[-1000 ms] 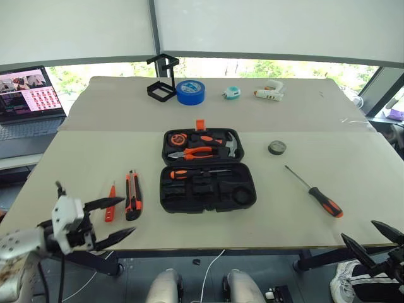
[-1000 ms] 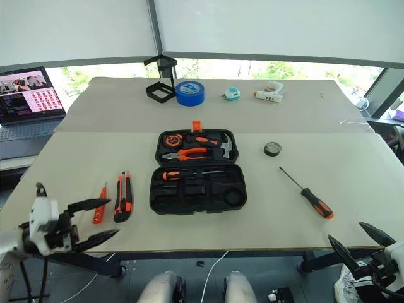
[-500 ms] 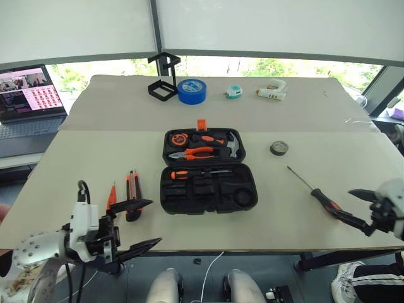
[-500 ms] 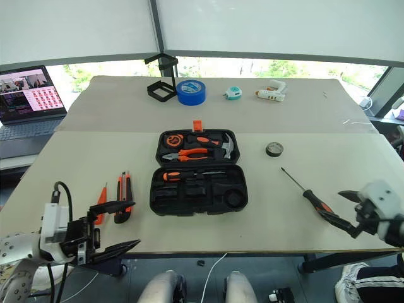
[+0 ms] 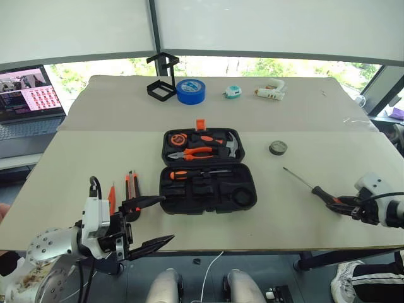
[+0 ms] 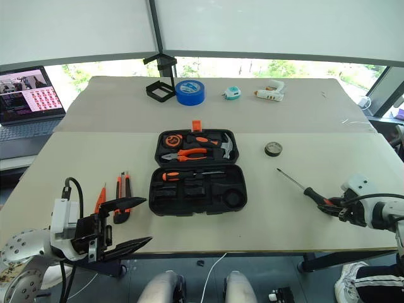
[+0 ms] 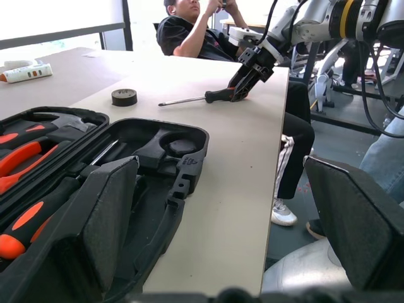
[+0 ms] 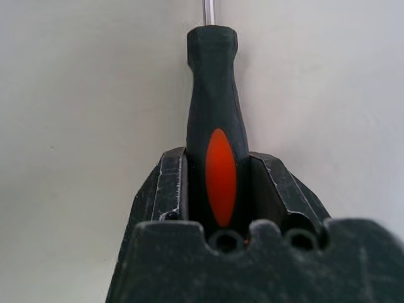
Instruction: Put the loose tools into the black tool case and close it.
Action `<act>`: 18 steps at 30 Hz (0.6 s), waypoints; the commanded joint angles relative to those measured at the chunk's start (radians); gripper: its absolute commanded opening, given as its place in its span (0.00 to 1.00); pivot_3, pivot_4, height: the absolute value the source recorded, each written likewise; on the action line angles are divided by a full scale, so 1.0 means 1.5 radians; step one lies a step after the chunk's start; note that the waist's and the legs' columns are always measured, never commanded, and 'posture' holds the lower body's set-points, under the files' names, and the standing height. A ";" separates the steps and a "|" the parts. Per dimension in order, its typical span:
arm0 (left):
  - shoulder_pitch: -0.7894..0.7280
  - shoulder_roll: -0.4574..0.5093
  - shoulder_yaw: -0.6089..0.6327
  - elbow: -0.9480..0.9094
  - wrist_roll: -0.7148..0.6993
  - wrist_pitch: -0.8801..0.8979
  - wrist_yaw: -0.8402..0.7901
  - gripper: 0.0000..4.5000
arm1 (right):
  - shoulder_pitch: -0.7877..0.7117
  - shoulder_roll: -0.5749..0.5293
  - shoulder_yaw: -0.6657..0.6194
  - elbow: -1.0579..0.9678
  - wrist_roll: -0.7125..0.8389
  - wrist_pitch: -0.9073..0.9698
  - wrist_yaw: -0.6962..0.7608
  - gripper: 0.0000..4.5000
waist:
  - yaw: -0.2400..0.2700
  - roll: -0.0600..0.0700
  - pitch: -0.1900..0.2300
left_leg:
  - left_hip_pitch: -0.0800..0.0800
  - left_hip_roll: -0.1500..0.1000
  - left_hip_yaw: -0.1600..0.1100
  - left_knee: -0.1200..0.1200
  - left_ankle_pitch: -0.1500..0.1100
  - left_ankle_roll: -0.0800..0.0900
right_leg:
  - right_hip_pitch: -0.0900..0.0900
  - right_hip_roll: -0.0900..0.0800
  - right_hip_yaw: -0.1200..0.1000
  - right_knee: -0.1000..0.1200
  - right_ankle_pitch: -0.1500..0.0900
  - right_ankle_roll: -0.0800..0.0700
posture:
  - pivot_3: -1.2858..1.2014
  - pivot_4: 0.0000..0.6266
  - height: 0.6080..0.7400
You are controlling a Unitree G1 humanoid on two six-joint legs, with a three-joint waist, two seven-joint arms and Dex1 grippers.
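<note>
At the surface's (image 5: pixel 76 183) right near edge, head view: right claw (image 5: pixel 344 206) clamped on the screwdriver (image 5: pixel 315 190) handle's rear end, shaft pointing away toward the open black tool case (image 5: pixel 208 170) at centre. Risk: so rearward a hold may let the tip droop and snag the case rim. Left claw (image 5: pixel 148 221) hangs spread and empty near the utility knife (image 5: pixel 132 189) and tester pen (image 5: pixel 111 194). Right wrist view: pads (image 8: pixel 170 183) flank the handle; contact looks firm, though partly hidden.
</note>
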 commanded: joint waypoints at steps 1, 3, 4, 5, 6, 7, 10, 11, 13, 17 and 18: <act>-0.003 -0.011 0.005 -0.014 -0.011 -0.012 0.012 1.00 | -0.022 -0.002 -0.048 -0.019 0.043 -0.088 0.051 0.23 | -0.001 0.000 0.000 | 0.000 0.000 0.000 0.000 0.000 0.000 | 0.000 0.000 0.000 0.000 0.000 0.000 | 0.52 0.24 1.00; -0.001 -0.018 0.014 -0.006 -0.010 -0.018 0.020 1.00 | -0.021 -0.003 -0.063 -0.056 0.079 -0.127 0.108 0.23 | -0.003 0.001 0.000 | 0.000 0.000 0.000 0.000 0.000 0.000 | 0.000 0.000 0.000 0.000 0.001 0.001 | 0.52 0.24 1.00; 0.000 -0.024 0.023 0.000 -0.011 -0.020 0.029 1.00 | -0.022 -0.007 -0.062 -0.084 0.090 -0.134 0.131 0.23 | -0.003 0.001 0.000 | 0.000 0.000 0.000 0.000 0.000 0.000 | 0.000 0.000 0.000 0.000 0.001 0.002 | 0.52 0.24 1.00; 0.001 -0.031 0.031 0.006 -0.013 -0.021 0.039 1.00 | -0.026 -0.011 -0.058 -0.114 0.100 -0.133 0.151 0.23 | -0.005 0.001 0.000 | 0.000 0.000 0.000 -0.001 0.000 0.000 | 0.000 0.001 0.000 0.000 0.001 0.002 | 0.52 0.24 1.00; 0.001 -0.041 0.042 0.016 -0.013 -0.024 0.052 1.00 | -0.039 -0.011 -0.047 -0.159 0.116 -0.108 0.165 0.23 | -0.006 0.001 0.000 | 0.000 0.001 0.000 -0.001 0.000 0.000 | 0.000 0.001 0.000 0.000 0.001 0.002 | 0.52 0.24 1.00; 0.002 -0.048 0.052 0.026 -0.011 -0.027 0.061 1.00 | -0.055 -0.007 -0.036 -0.201 0.135 -0.080 0.173 0.23 | -0.008 0.001 0.000 | 0.000 0.001 0.000 -0.001 0.000 0.000 | 0.000 0.001 0.000 0.000 0.001 0.002 | 0.52 0.24 1.00; 0.027 -0.059 0.083 0.062 0.008 -0.047 0.067 1.00 | -0.157 0.028 0.059 -0.324 0.136 0.025 0.168 0.23 | -0.021 0.002 0.001 | 0.000 0.001 0.000 -0.001 0.000 0.000 | -0.001 0.001 0.001 0.001 0.001 0.002 | 0.52 0.24 1.00; 0.037 -0.062 0.091 0.068 0.012 -0.051 0.070 1.00 | -0.200 0.047 0.102 -0.346 0.115 0.069 0.153 0.23 | -0.023 0.002 0.001 | 0.001 0.002 0.000 -0.001 0.000 0.000 | -0.001 0.001 0.001 0.001 0.002 0.001 | 0.52 0.24 1.00; 0.048 -0.066 0.099 0.070 0.018 -0.057 0.080 1.00 | -0.262 0.074 0.167 -0.362 0.074 0.128 0.135 0.23 | -0.022 0.000 0.002 | 0.001 0.002 -0.002 -0.001 0.000 -0.001 | -0.001 0.001 -0.001 0.001 0.001 0.000 | 0.52 0.24 1.00; 0.062 -0.074 0.103 0.062 0.025 -0.064 0.096 1.00 | -0.353 0.124 0.270 -0.340 -0.010 0.150 0.128 0.23 | -0.004 -0.001 0.002 | -0.004 0.002 -0.002 -0.001 0.000 -0.002 | -0.007 0.000 -0.001 0.002 0.001 -0.001 | 0.52 0.24 1.00; 0.065 -0.076 0.102 0.059 0.025 -0.065 0.099 1.00 | -0.371 0.137 0.293 -0.326 -0.032 0.147 0.124 0.23 | -0.001 -0.001 0.002 | -0.007 0.001 -0.002 -0.001 0.000 -0.003 | -0.010 -0.001 -0.002 0.002 0.001 -0.001 | 0.52 0.24 1.00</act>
